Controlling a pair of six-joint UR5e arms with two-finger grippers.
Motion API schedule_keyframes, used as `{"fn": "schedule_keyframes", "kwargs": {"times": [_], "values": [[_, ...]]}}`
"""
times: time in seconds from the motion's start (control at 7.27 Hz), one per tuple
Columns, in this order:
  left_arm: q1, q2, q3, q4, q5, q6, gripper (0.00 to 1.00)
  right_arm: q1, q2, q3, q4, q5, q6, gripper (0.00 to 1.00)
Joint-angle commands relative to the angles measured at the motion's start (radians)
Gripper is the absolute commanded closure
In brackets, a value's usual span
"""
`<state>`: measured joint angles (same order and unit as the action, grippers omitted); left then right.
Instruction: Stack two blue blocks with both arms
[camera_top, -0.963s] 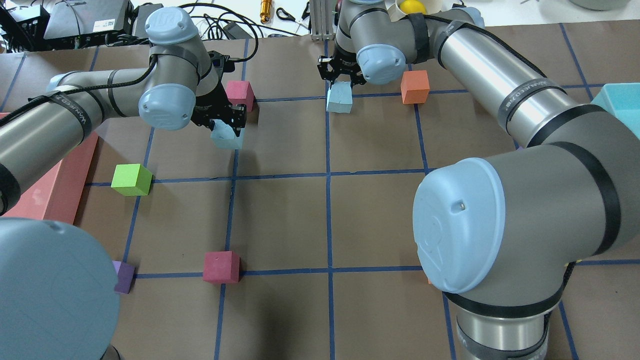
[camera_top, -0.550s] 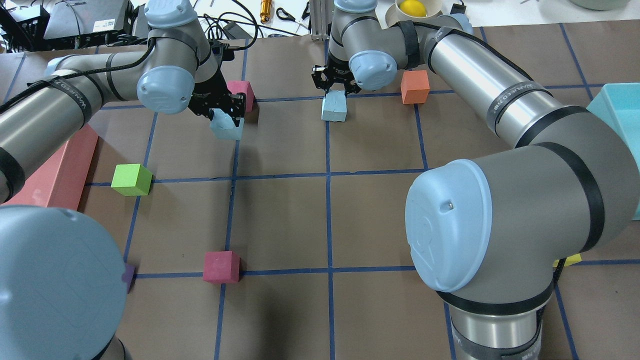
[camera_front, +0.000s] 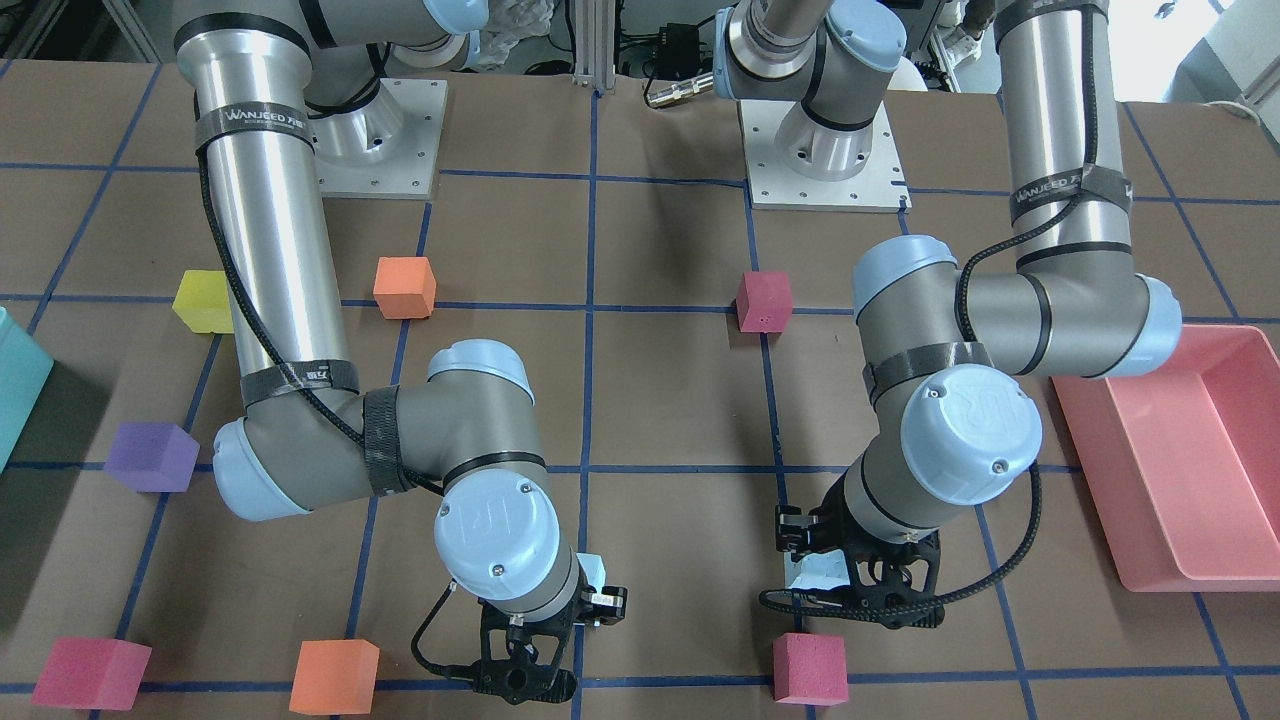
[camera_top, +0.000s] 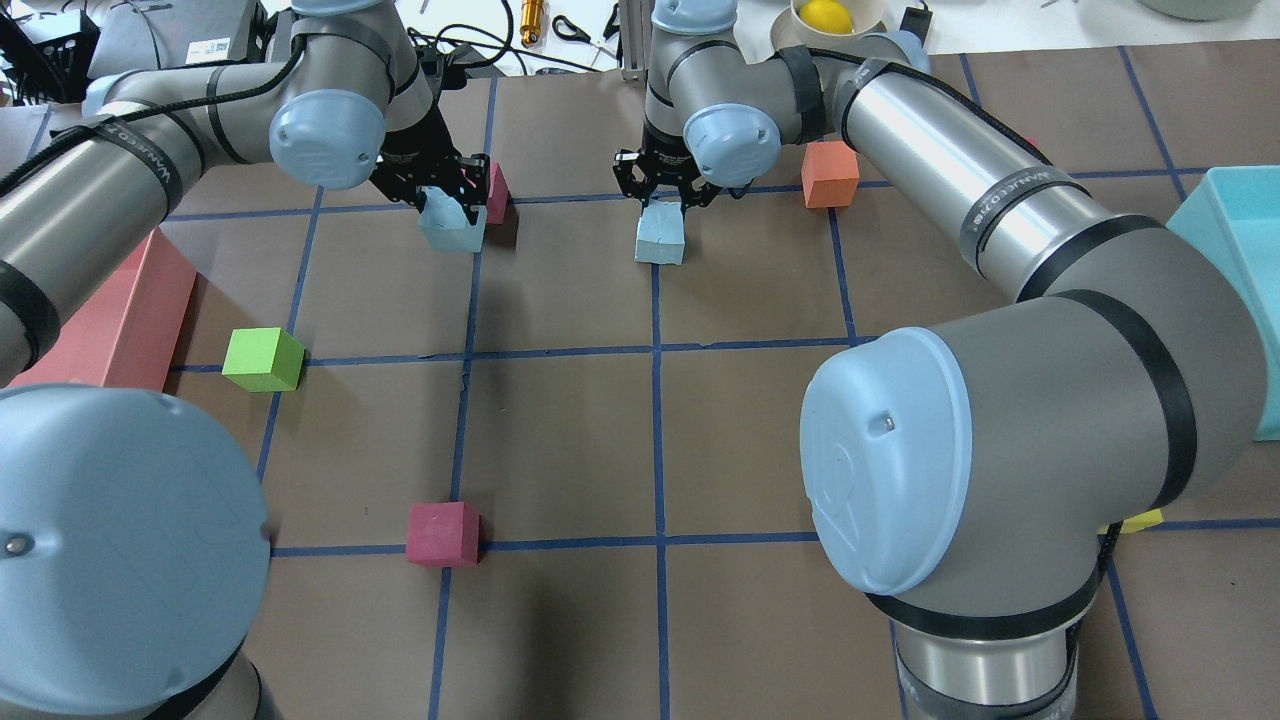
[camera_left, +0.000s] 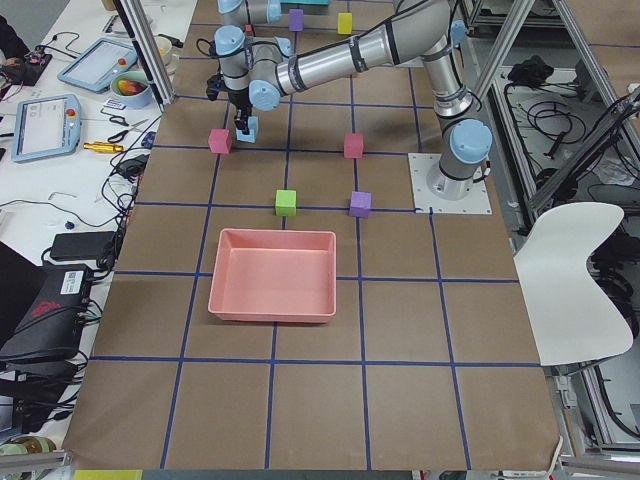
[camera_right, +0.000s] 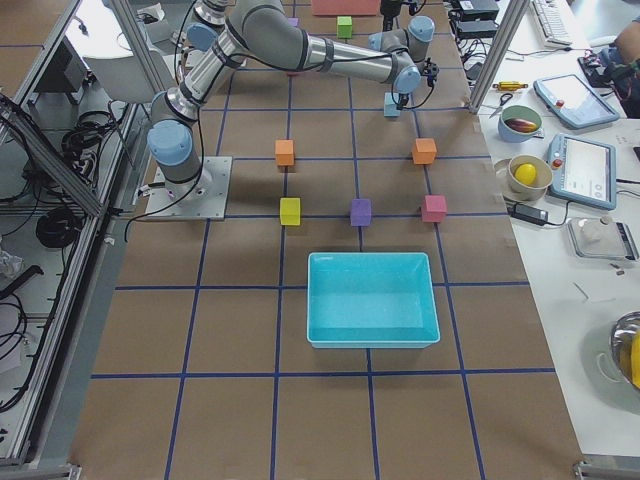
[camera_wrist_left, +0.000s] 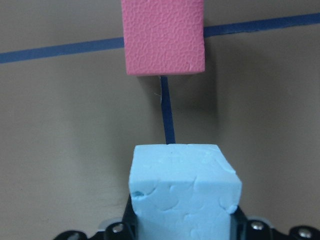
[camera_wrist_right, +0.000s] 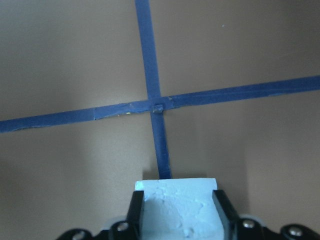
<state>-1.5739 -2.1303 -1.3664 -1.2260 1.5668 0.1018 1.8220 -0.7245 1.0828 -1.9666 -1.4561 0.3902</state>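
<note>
Blue blocks (camera_top: 450, 235) (camera_top: 660, 245) pinched by left gripper (camera_top: 455, 202), right gripper (camera_top: 660, 205); right fingers (camera_wrist_right: 136, 210) plain only wrist-side.

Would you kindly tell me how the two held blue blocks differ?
The left blue block, in the left gripper, has a crimson cube beyond it; the right blue block, in the right gripper, faces only tape lines. Wrist views show fingers flanking both blocks. Both are pale, scuffed foam.

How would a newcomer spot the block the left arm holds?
From the pink tray at the overhead view's left edge, follow the left arm to its tip. The pale blue block held there is the only blue one beside a magenta cube.
</note>
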Motion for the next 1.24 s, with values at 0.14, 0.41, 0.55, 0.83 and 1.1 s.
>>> {"fn": "schedule_keyframes", "kwargs": {"times": [0.14, 0.41, 0.55, 0.83, 1.1], "values": [[-0.001, -0.016, 0.076, -0.069, -0.001, -0.001, 0.91, -0.001, -0.018, -0.001, 0.037, -0.001, 0.002, 0.00], [-0.027, -0.008, 0.076, -0.084, -0.002, -0.049, 0.91, -0.032, -0.117, -0.004, 0.136, -0.018, -0.013, 0.00], [-0.056, -0.004, 0.076, -0.087, -0.007, -0.097, 0.91, -0.080, -0.172, 0.006, 0.188, -0.018, -0.028, 0.00], [-0.121, -0.020, 0.116, -0.087, -0.020, -0.178, 0.90, -0.174, -0.278, 0.011, 0.367, -0.020, -0.141, 0.00], [-0.202, -0.046, 0.142, -0.080, -0.024, -0.244, 0.90, -0.245, -0.393, 0.081, 0.492, -0.087, -0.282, 0.00]]}}
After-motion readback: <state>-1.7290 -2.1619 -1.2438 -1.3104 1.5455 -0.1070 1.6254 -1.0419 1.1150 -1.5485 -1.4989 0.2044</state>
